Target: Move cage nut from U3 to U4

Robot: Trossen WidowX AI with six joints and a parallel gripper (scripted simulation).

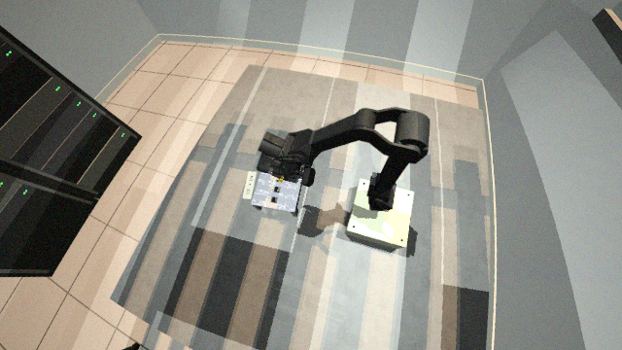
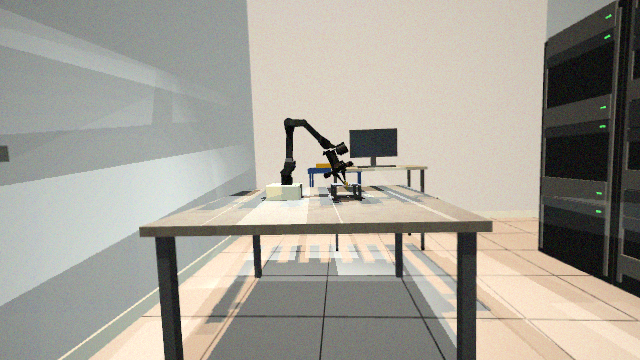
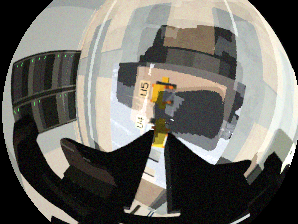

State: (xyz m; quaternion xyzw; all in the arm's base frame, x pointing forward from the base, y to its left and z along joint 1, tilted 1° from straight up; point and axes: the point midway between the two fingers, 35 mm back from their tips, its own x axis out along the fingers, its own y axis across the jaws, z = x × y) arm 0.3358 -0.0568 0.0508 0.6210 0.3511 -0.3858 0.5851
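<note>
The gripper is shut on a yellow cage nut, held at the fingertips. The held nut is low at the rail plate, beside the U4 label in the wrist view. Whether it is seated in the hole, and how its wings stand, cannot be told. The other yellow nut is beside the U5 label, just ahead of the fingertips. Two dark holes show empty in the plate. The underside of the plate is hidden.
A pale label strip runs along the rail plate's side. The arm stands on a pale base block to the right of the plate in the top view. Hard shadows cross the table and plate. A monitor stands on another table behind.
</note>
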